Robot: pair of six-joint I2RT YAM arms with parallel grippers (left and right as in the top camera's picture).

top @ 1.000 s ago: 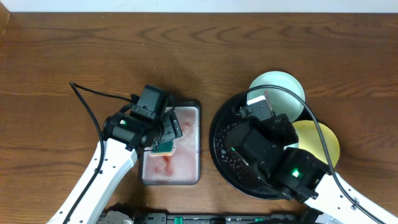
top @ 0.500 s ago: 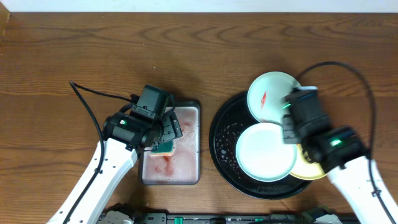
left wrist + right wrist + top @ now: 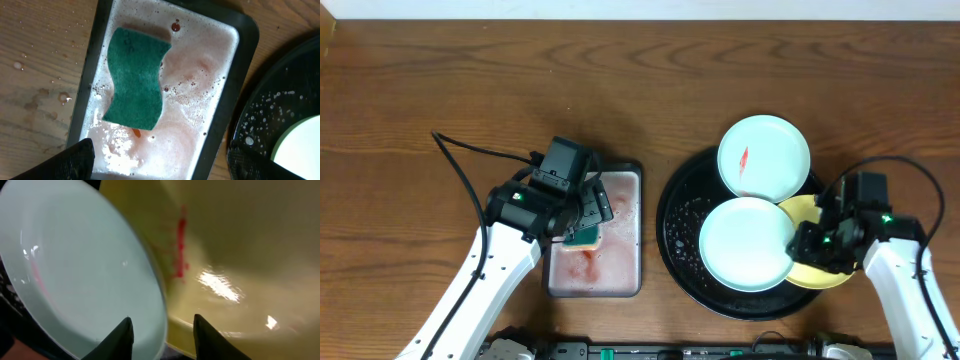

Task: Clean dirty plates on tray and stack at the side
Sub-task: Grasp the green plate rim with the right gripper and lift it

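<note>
The tray (image 3: 680, 225), black and wet, sits right of the grey pan (image 3: 245, 55) of pinkish suds. A smeared mint plate (image 3: 765, 157) overhangs the tray's far rim. A second mint plate (image 3: 748, 243) lies inside it, overlapping the yellow plate (image 3: 820, 278) at the right edge. A green sponge (image 3: 136, 78) lies in the pan under the left gripper (image 3: 161, 161), which is spread wide and empty. The right gripper (image 3: 162, 322), fingers parted, straddles the second mint plate's rim

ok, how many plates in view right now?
3. A mint plate with a red smear sits on the tray's far right rim. A second mint plate lies in the tray, nearer. A yellow plate is at the tray's right edge, partly covered. None looks fully hidden.
</note>
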